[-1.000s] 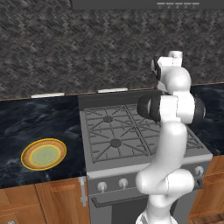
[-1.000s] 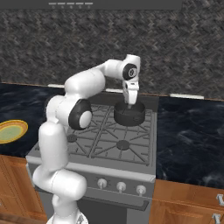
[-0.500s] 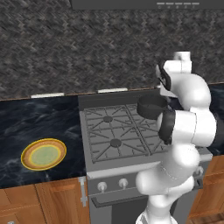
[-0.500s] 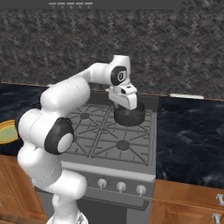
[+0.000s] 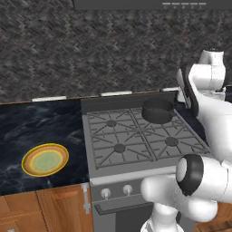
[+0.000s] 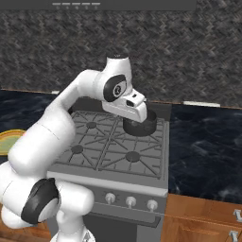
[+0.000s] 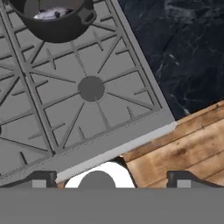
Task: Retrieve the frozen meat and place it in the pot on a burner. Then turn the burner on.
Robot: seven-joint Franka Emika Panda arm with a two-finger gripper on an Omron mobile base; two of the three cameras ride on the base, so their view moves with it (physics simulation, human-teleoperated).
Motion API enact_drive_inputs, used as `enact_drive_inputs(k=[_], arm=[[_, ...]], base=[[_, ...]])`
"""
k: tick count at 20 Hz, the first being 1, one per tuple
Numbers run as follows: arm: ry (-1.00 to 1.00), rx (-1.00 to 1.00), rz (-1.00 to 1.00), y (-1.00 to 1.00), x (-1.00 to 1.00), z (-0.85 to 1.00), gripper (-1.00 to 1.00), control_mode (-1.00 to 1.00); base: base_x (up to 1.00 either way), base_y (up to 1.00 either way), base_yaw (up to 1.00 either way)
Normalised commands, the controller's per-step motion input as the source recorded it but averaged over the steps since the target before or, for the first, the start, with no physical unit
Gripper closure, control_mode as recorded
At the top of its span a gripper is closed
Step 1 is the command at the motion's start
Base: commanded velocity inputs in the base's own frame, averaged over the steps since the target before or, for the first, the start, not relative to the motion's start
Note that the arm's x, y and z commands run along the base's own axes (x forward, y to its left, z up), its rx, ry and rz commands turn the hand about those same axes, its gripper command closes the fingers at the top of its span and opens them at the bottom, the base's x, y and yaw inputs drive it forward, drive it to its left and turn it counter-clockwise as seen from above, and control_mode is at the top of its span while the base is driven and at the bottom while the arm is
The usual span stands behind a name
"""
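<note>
Stove (image 5: 136, 140): grey four-burner range set into the dark marbled counter (image 5: 41, 127), with knobs along its front face and wooden cabinet fronts (image 6: 203, 217) below the counter.
Arm: white, bent over the right side of the stove; in the right base view its hand (image 6: 130, 106) hangs just in front of the pot.
Plate (image 5: 45, 160): yellow-rimmed, green in the middle, flat on the counter left of the stove, well apart from the pot.
Pot (image 5: 157, 111): short, dark, straight-sided, standing upright on the rear right grate section; in the hand view it sits at the top left.
Burner (image 7: 91, 88): round dark cap under the grate, the front right one, bare, just in front of the pot.
Frozen meat (image 7: 51, 14): a pale silvery piece lying inside the pot, partly hidden by the rim.
Gripper (image 7: 111, 183): fingers (image 7: 39, 180) spread wide with nothing between them, above the stove's front right corner.
</note>
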Motion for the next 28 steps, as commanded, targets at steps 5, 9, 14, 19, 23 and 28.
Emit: enact_drive_inputs(k=[5, 9, 14, 19, 23, 28], arm=[[-0.17, 0.0, 0.3, 0.0, -0.89, 0.2, -1.0, -1.0], [-0.1, 0.0, 0.23, 0.03, -0.76, 0.0, -1.0, -1.0], [-0.02, -0.02, 0.13, 0.16, -0.59, 0.0, -1.0, -1.0], [0.0, 0.0, 0.01, 0.13, -0.48, -0.01, -1.0, -1.0], [-0.03, 0.01, 0.0, -0.01, -0.25, -0.08, -1.0, -1.0], [-0.14, 0.0, 0.0, -0.03, -0.5, -0.23, -1.0, -1.0]], base=[[0.0, 0.0, 0.0], [0.0, 0.0, 0.0], [0.0, 0.0, 0.0], [0.0, 0.0, 0.0], [0.0, 0.0, 0.0], [0.0, 0.0, 0.0]])
